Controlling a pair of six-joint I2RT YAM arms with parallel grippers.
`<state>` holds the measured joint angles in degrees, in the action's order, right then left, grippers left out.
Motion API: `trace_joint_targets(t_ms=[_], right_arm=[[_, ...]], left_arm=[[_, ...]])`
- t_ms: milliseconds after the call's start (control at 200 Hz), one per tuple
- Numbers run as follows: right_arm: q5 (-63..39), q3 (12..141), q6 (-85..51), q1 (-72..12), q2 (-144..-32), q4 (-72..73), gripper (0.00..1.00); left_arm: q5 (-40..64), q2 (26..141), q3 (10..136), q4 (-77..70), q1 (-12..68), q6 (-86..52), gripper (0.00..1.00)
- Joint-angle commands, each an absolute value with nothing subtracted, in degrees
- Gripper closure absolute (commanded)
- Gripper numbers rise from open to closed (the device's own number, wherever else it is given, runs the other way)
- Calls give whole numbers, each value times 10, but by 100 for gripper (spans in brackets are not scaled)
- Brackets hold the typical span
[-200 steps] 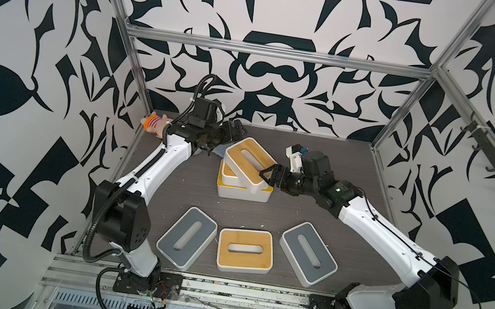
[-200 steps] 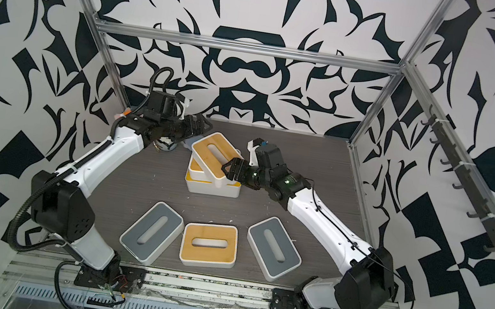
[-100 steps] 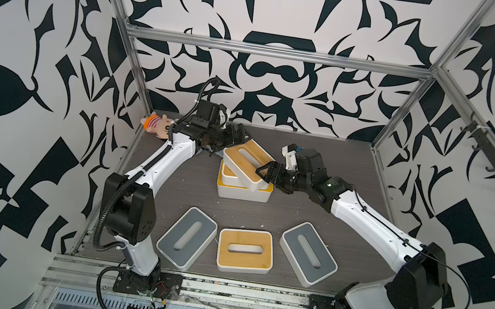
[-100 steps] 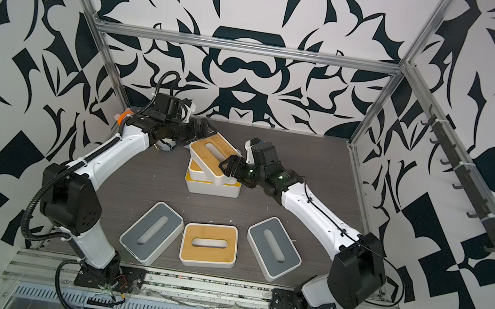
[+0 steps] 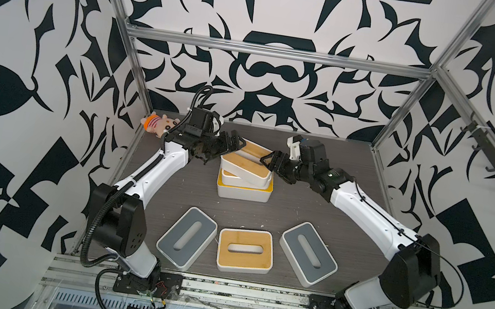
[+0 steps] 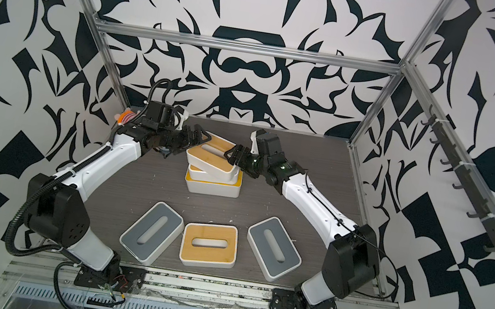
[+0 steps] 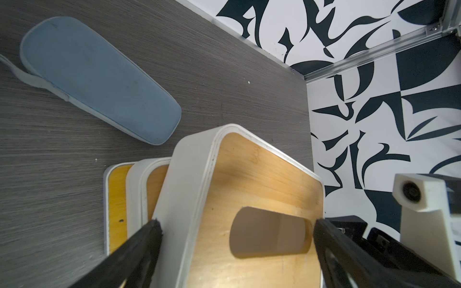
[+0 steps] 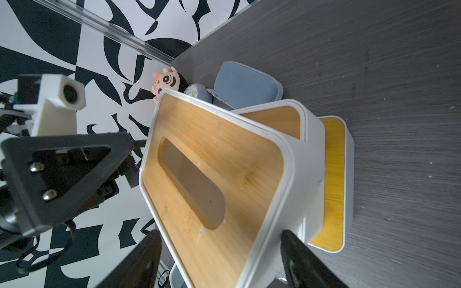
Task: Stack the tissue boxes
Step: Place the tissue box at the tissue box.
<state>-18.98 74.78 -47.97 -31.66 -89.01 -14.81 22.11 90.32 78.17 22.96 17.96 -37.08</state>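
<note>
At the back middle a yellow-lidded tissue box (image 5: 243, 192) (image 6: 212, 187) carries a bamboo-lidded tissue box (image 5: 229, 177) (image 7: 136, 189). A third bamboo-lidded box (image 5: 246, 165) (image 6: 212, 156) (image 8: 214, 162) hangs tilted over them, with my right gripper (image 5: 267, 161) (image 8: 220, 237) shut on its right end. My left gripper (image 5: 236, 145) (image 7: 235, 224) stands open, its fingers straddling that box's left end. Near the front edge lie a grey-lidded box (image 5: 187, 236), a bamboo-lidded box (image 5: 246, 251) and another grey-lidded box (image 5: 308, 254).
A small plush toy (image 5: 155, 124) (image 8: 166, 82) sits in the back left corner. A blue-grey soft pouch (image 7: 99, 77) (image 8: 245, 84) lies behind the stack, with a small round grey object (image 8: 197, 92) beside it. Cage walls close in the table.
My left gripper has shifted only a little, its open fingers straddling the tilted box's left end. The right gripper has moved back a little, turning its box squarer to the stack.
</note>
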Motion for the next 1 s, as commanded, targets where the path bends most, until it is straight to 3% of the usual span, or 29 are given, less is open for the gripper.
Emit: trace_joint_targets(t_ms=[0, 995], right_arm=[[-197, 788, -477, -312, -896, -128, 21], [-236, 885, -439, -296, -975, -212, 20]], left_arm=[[229, 882, 762, 202, 181, -393, 1], [195, 828, 721, 220, 200, -413, 1]])
